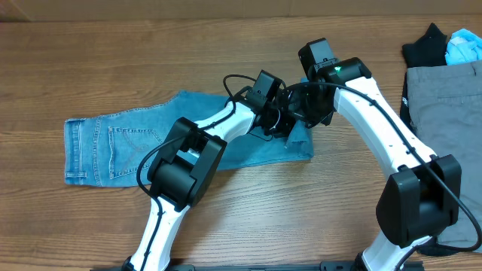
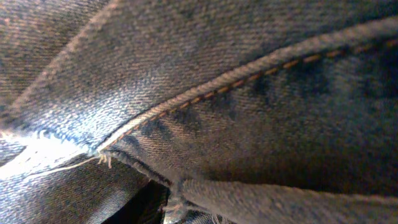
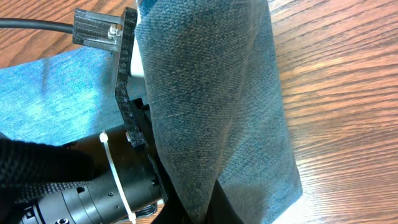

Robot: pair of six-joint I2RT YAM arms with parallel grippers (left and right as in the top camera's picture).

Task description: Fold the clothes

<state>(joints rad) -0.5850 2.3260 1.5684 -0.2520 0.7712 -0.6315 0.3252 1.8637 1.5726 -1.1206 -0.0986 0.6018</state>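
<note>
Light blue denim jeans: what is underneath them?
Only the brown wooden table shows around the jeans. Whatever lies beneath the cloth is covered and cannot be seen.

Left arm (image 1: 218, 124) and right arm (image 1: 376, 113) converge, right jaws closed.

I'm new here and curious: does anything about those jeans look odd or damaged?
The jeans lie flat at the waistband end, but the leg end is bunched up at the right tool, and the hem is frayed.
</note>
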